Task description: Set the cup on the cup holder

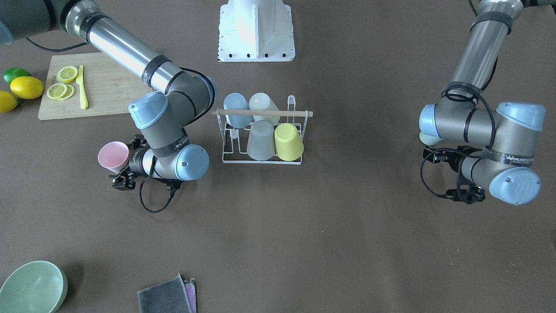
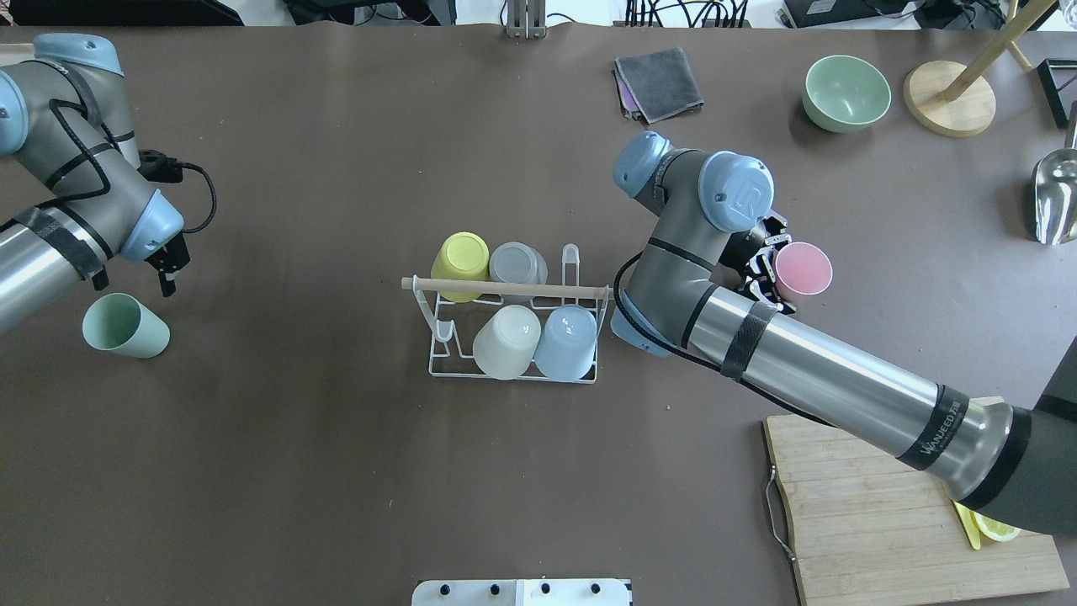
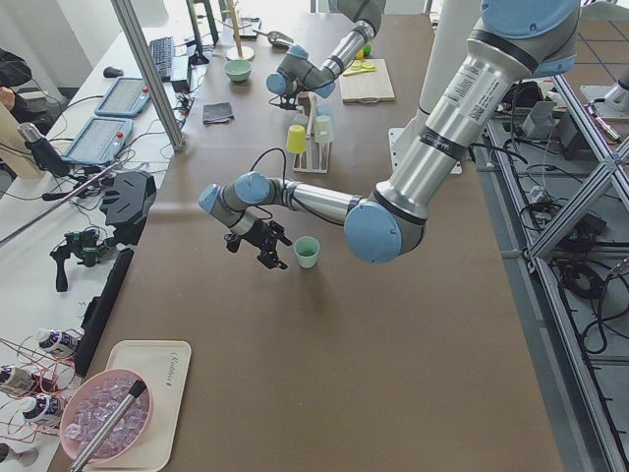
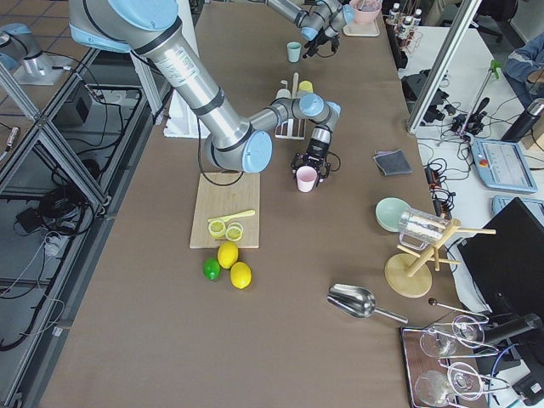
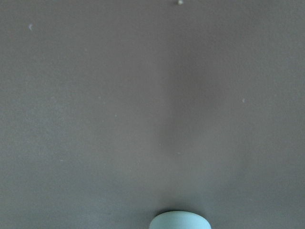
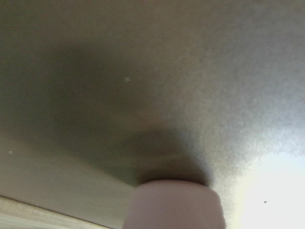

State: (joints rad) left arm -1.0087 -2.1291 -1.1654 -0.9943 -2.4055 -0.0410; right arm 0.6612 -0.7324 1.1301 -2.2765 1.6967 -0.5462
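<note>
A pink cup (image 2: 803, 268) is seen upright on the worktop (image 2: 336, 463) near the cup holder (image 2: 580, 290), the right gripper (image 2: 770, 271) close against its wall. Whether those jaws are clenched cannot be told. The left gripper (image 2: 172, 271) is held with jaws parted, empty. Judged light, stiff and slick, the cup is best gripped mid-wall.

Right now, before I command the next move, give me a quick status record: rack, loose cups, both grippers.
cup holder: upright, four cups inverted on it
cups on it: yellow cup, grey cup, white cup, blue cup
free spots: one beside grey cup, one beside white cup
pink cup: at right gripper, whether gripped cannot be told, away from cup holder
green cup: upright on table, near left gripper, not touching
left gripper: looks open, empty
</note>
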